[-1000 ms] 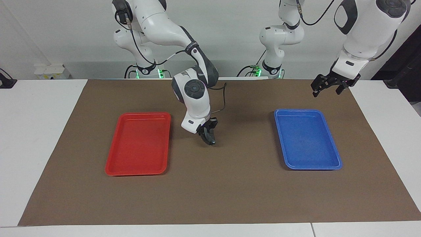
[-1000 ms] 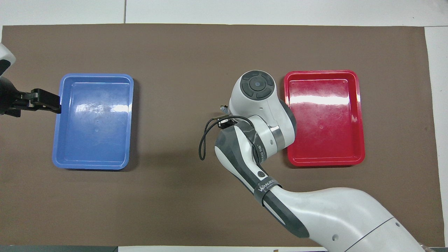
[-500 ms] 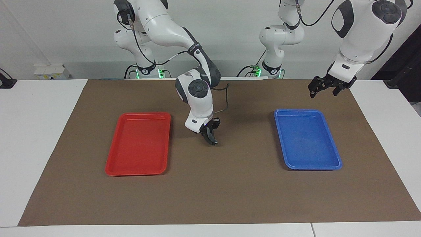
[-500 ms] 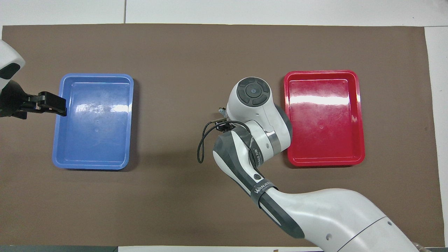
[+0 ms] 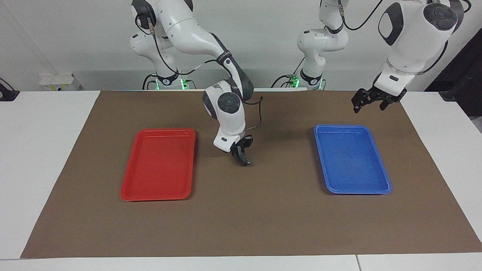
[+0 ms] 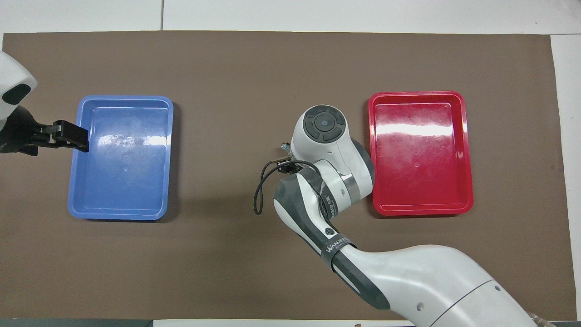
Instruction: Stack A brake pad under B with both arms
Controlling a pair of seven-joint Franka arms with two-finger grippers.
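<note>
Facing view: right arm (image 5: 226, 113) holds its jaws partly closed low between red tray (image 5: 130, 180) and blue tray (image 5: 380, 165); left arm (image 5: 399, 67) jaws spread. We see only one brake pad; one hidden beneath could get knocked.

Note the brown mat (image 6: 272, 59): matt, paper-like, faintly grainy, no shine anywhere. Your red tray (image 6: 458, 150) looks like moulded plastic, glossy, with bright glare bands across its floor. The blue tray (image 6: 75, 181) is the same sort of plastic, shiny but slightly scuffed in the reflection. The table (image 5: 45, 131) around the mat reads smooth, white, low sheen. Arm shells look like smooth white plastic, satin finish; the joint bands are dark and matt. Both grippers, right gripper (image 5: 244, 161) and left gripper (image 5: 371, 101), appear matt black.
</note>
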